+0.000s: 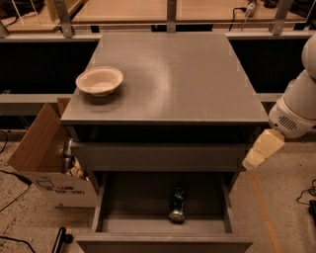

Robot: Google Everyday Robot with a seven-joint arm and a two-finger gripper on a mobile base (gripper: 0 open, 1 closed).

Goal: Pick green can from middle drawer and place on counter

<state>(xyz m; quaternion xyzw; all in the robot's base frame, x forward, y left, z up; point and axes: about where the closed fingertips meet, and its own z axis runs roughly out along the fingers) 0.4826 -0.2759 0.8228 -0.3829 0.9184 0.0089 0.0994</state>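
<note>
The green can (pixel 177 204) lies on its side on the floor of the open middle drawer (pixel 128 202), near the middle front, with one silvery end facing the camera. The grey counter (pixel 173 74) is the cabinet top above it. My gripper (pixel 260 149), a cream-coloured piece on the white arm, hangs at the right edge of the cabinet. It is level with the closed drawer front above the open drawer, up and to the right of the can, and not touching it.
A pale bowl (pixel 99 80) sits on the counter's left side. An open cardboard box (pixel 42 158) stands on the floor to the left of the cabinet. A pale wooden surface with metal posts (pixel 148 10) runs behind. Cables lie on the floor at left and right.
</note>
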